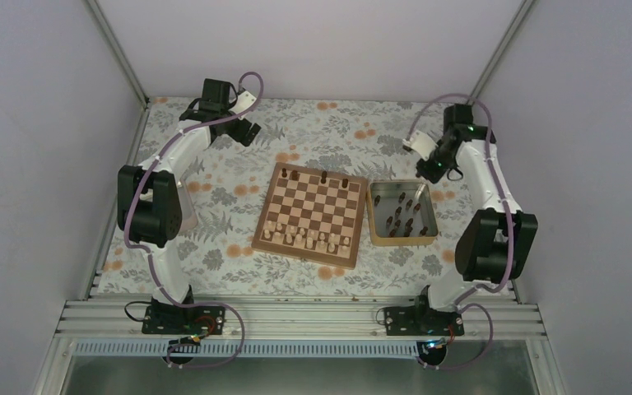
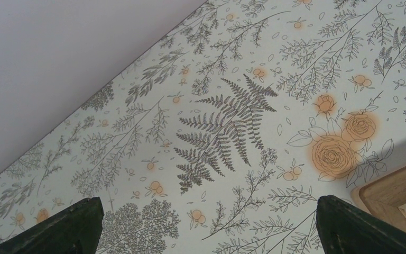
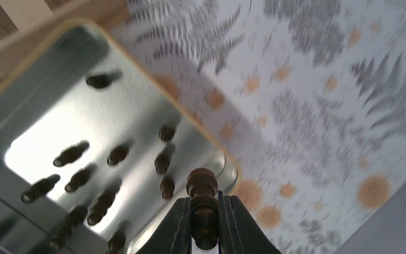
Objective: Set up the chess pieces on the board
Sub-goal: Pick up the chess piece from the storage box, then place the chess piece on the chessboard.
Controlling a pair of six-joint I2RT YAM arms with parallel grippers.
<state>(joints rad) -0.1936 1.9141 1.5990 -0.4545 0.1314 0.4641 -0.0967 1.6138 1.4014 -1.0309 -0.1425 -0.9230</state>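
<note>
I have the right gripper (image 3: 205,205) pinched narrow on a dark chess piece (image 3: 203,186). The piece stands upright between the two fingers with its rounded top poking out above them, and it sits above the corner of the metal tray (image 3: 137,108). The rest of the dark pieces (image 3: 117,154) stand scattered on the tray's shiny floor. From overhead, the tray sits just beside the right edge of the chessboard (image 1: 313,212), and my right arm reaches over the tray's far end. A few dark pieces (image 1: 322,177) already stand along the board's far row, while the pale pieces (image 1: 309,239) fill the near rows. The left gripper (image 2: 207,200) has its fingers (image 2: 79,225) spread wide with nothing between them. It hangs over the flowered tablecloth (image 2: 232,116), well away from the pieces, toward the far left of the table. Its wrist camera catches only a corner of the board at the lower right edge.
</note>
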